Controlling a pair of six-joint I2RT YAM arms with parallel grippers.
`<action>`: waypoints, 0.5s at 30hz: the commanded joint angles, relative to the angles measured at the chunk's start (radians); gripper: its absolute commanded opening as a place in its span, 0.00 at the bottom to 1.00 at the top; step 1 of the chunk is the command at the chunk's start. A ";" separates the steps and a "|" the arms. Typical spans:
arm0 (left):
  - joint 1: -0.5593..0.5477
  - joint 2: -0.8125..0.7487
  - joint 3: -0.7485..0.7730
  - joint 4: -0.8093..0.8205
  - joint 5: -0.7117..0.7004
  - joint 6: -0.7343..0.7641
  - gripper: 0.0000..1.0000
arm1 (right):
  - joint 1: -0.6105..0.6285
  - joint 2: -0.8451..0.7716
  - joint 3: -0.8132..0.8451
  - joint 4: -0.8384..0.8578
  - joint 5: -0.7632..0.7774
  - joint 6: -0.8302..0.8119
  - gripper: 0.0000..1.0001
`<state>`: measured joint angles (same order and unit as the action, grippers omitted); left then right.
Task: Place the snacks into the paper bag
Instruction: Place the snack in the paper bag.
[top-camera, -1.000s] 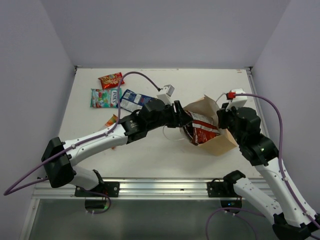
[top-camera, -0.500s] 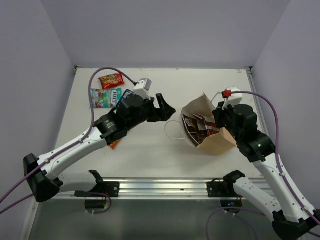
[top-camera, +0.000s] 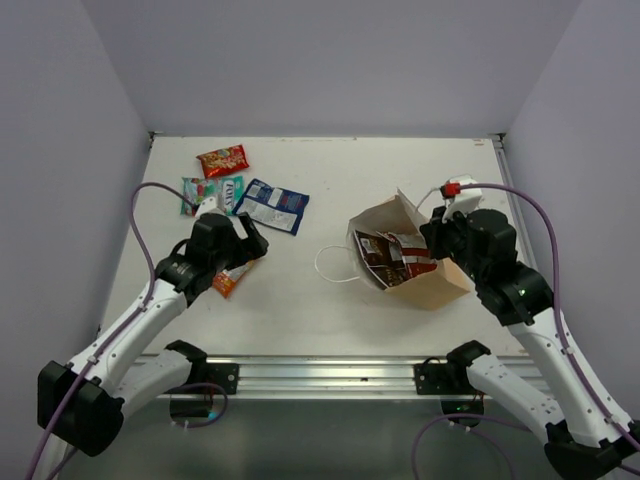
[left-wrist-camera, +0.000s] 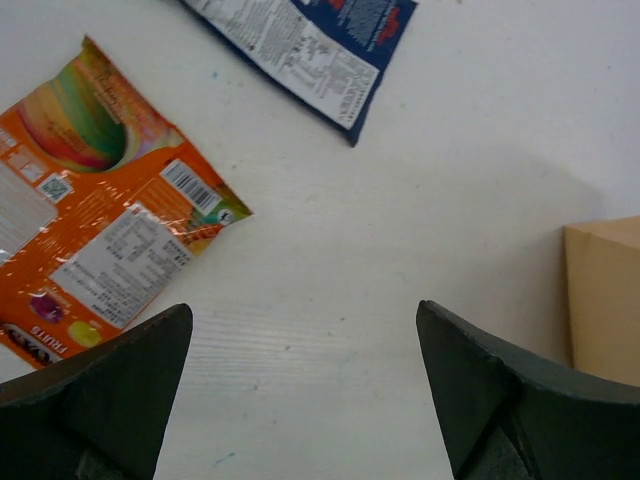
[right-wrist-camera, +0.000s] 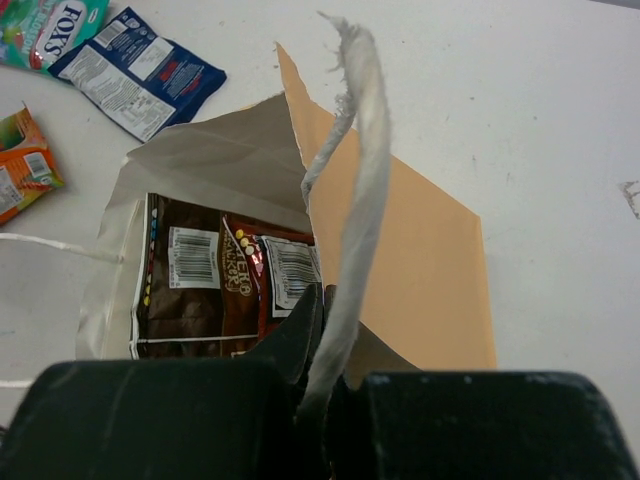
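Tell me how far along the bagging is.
Done: a dark brown packet and a red-white packet lie inside the paper bag. In hand: the right gripper pinches the cord handle, holding the mouth open; the left gripper is open and empty near the orange packet. Left: that plus the blue-white packet, teal-green packet and red packet.

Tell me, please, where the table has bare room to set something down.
Bare: the middle, between the blue packet and the bag, short of its cord; the far strip behind the bag. Crowded: far left, around the red packet, teal packet and orange packet.
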<state>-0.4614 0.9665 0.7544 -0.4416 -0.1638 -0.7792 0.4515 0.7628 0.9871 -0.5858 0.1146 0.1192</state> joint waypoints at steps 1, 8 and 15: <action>0.087 -0.020 -0.071 -0.011 0.038 0.017 0.98 | 0.007 -0.014 0.057 -0.002 -0.033 0.013 0.00; 0.208 0.021 -0.116 0.029 0.044 0.043 0.98 | 0.010 -0.031 0.059 -0.028 -0.009 0.007 0.00; 0.274 0.188 -0.072 0.092 -0.023 0.070 0.98 | 0.010 -0.062 0.030 -0.016 -0.009 0.010 0.00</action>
<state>-0.2062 1.0931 0.6380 -0.4122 -0.1463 -0.7391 0.4545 0.7258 1.0000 -0.6411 0.1123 0.1196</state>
